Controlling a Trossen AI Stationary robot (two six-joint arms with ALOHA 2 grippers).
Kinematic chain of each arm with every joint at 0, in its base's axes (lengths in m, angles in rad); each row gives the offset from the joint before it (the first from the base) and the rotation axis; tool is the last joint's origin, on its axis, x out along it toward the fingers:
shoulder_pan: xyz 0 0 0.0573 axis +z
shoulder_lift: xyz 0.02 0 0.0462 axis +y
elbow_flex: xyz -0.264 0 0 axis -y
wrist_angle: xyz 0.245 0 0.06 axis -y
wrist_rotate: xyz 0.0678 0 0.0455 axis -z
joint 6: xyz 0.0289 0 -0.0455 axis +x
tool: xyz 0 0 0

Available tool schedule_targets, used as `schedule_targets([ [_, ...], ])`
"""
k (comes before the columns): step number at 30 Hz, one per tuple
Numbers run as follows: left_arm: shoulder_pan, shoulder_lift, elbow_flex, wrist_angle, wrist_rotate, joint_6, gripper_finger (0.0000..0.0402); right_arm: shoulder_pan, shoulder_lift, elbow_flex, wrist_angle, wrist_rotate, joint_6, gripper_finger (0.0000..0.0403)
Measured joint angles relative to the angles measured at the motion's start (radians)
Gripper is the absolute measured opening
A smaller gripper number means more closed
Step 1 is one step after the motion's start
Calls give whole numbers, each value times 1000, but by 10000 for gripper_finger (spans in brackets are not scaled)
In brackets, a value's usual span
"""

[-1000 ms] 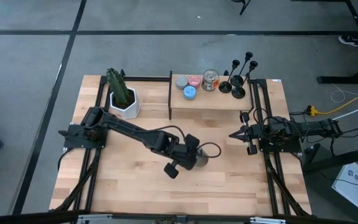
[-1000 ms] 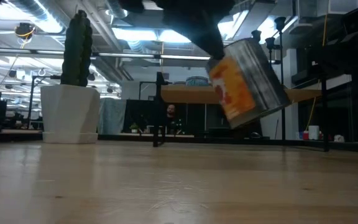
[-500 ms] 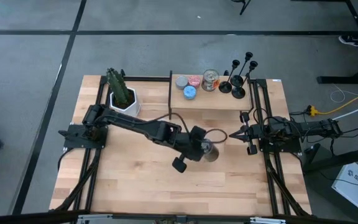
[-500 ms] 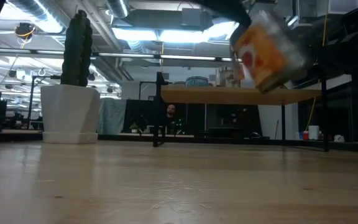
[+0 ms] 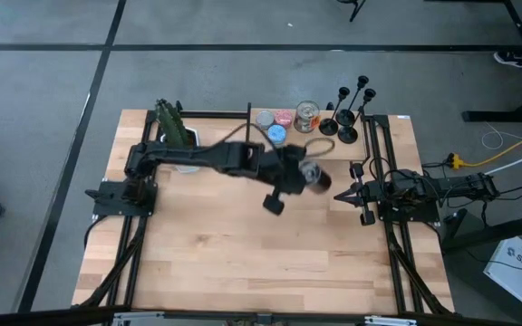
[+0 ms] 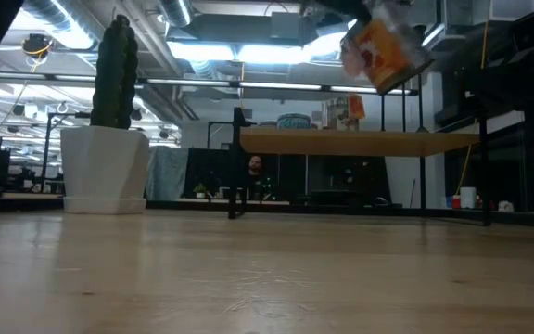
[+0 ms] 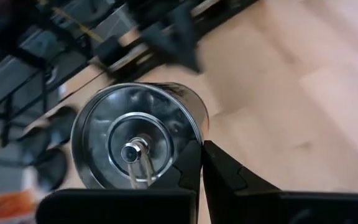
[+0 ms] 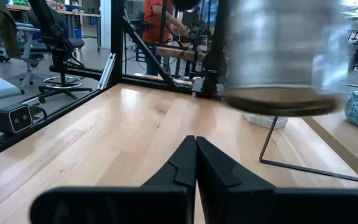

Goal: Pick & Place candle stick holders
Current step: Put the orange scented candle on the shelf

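Three black candle stick holders [image 5: 347, 113] stand on their round bases at the right end of a raised wooden shelf [image 5: 333, 149]. No gripper touches them. My left gripper [image 5: 304, 172] is shut on a silver tin with an orange label [image 6: 383, 51], held high in the air just in front of the shelf. The tin also shows in the left wrist view [image 7: 135, 134], and blurred in the right wrist view [image 8: 281, 56]. My right gripper [image 5: 338, 195] waits shut and level at the table's right side, pointing toward the table's middle. My left gripper pinches the tin's thin side wall at its open rim [image 7: 194, 140]. One finger [image 7: 185, 165] lies over the tin's mouth and the other [image 7: 225, 174] outside the wall. The fingers slant downward. The tin hangs tilted, lifted clear of table and shelf.
On the shelf, left of the holders, sit small pink, blue and grey round candles [image 5: 275, 122] and another labelled tin [image 5: 306, 116]. A cactus in a white pot [image 5: 178, 140] stands at the far left. Bare wood [image 5: 243, 254] fills the near half of the table.
My left gripper has swung from the table's middle toward the far edge and the shelf, rising as it went. It has stayed shut on the tin, which now hangs higher and nearer the shelf, still tilted.
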Motion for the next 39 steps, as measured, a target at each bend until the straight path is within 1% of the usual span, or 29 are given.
schedule_targets([
  [3, 47, 0, 9, -10, -11, 28, 2, 0, 0, 0, 0, 0, 0, 11],
  [8, 118, 0, 9, -34, -60, 84, 2, 0, 0, 0, 0, 0, 0, 11],
  [11, 154, 0, 9, -35, -58, 92, 2, 0, 0, 0, 0, 0, 0, 11],
  [16, 196, 0, 9, -38, -26, 94, 2, 0, 0, 0, 0, 0, 0, 11],
  [27, 238, 5, 8, -46, -10, 83, 2, 0, 0, 0, 0, 0, 0, 11],
  [39, 236, 43, 6, -13, -16, 75, 5, 0, 0, 0, 0, 0, 0, 11],
])
